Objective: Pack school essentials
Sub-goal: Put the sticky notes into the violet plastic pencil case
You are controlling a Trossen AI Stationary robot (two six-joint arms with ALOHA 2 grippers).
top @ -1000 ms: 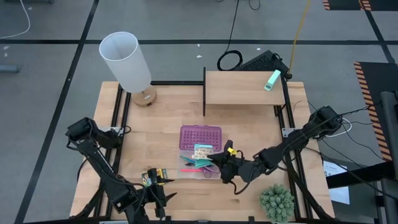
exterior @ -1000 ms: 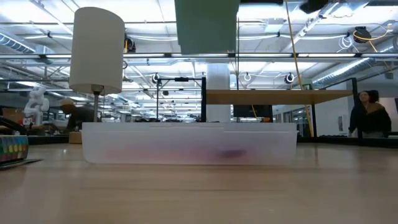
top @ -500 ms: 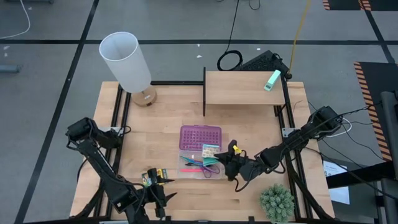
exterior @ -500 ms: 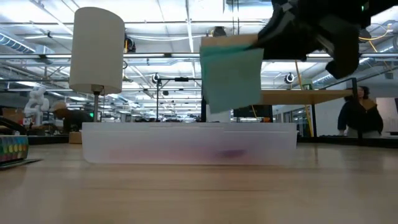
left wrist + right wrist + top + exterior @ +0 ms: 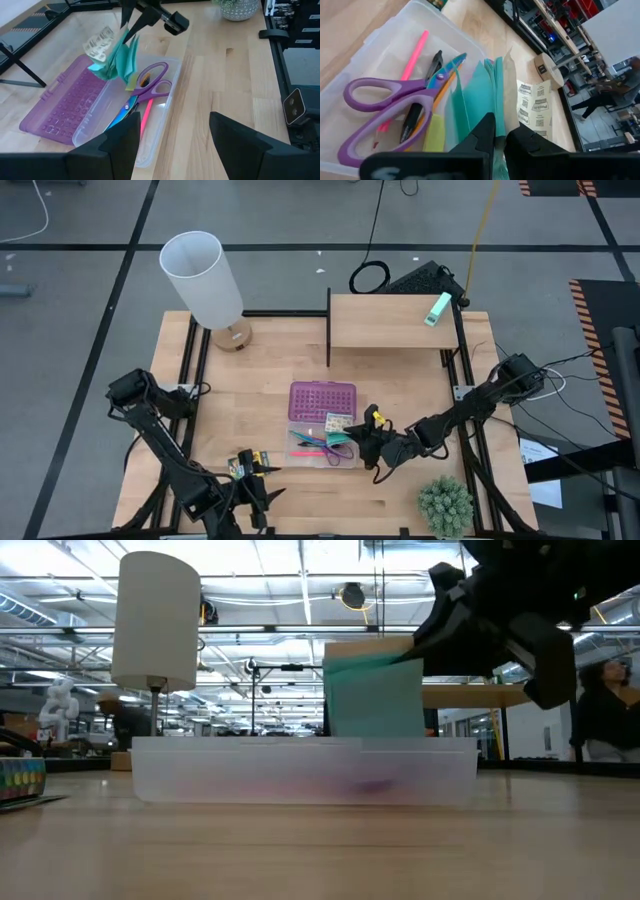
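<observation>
Sticky-note pack (image 5: 485, 97), a teal pad with a pale printed wrapper, hangs pinched in the right claw (image 5: 495, 135) over the open clear case (image 5: 150, 127) at mid-worktop (image 5: 400, 490), held by its edge so it can drop in beside the purple-handled scissors (image 5: 152, 82), pink pen (image 5: 410, 62) and small yellow piece (image 5: 434, 131) already lying there. The studded purple lid (image 5: 322, 400) lies folded flat behind the tray, leaving the way in free. Near the worktop's front edge the left claw (image 5: 170, 135) waits, fingers spread and empty, with the crayon box (image 5: 250, 463) just beside it, probably next to go.
</observation>
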